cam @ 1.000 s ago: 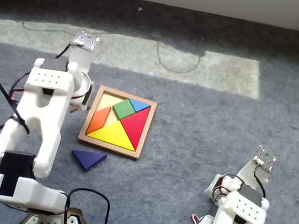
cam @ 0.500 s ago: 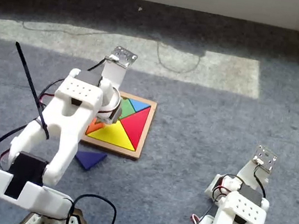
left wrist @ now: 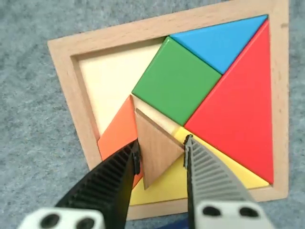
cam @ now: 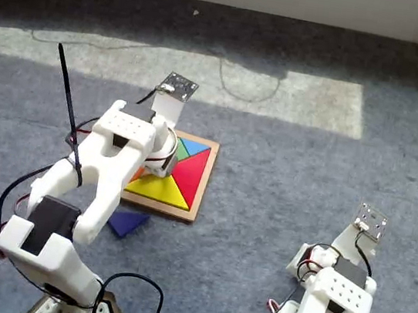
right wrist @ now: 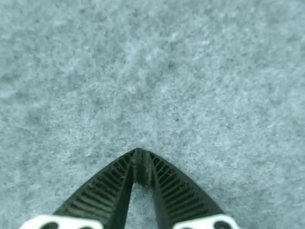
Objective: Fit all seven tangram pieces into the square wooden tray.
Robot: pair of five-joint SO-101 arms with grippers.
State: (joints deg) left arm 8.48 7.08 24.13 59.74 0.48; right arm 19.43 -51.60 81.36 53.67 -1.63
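Left tool [left wrist: 162, 142] newly over wooden tray [left wrist: 66, 71], clamped on brown triangle [left wrist: 157, 155]; right tool [right wrist: 139, 160] closed.

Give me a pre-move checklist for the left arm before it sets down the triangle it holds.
1. Grip: the left gripper is clamped on the brown triangle: ok.
2. Free space: the wooden tray has bare floor beside the green square: ok.
3. Alignment: the held triangle appears mostly over its gap between the orange piece, the green square and the yellow triangle, only slightly off: about ok.
4. Height above the tray: cannot tell.
5. Remaining pieces: the dark blue triangle lies on the carpet: not ok.
6. The right gripper is shut, over carpet away from the tray: ok.
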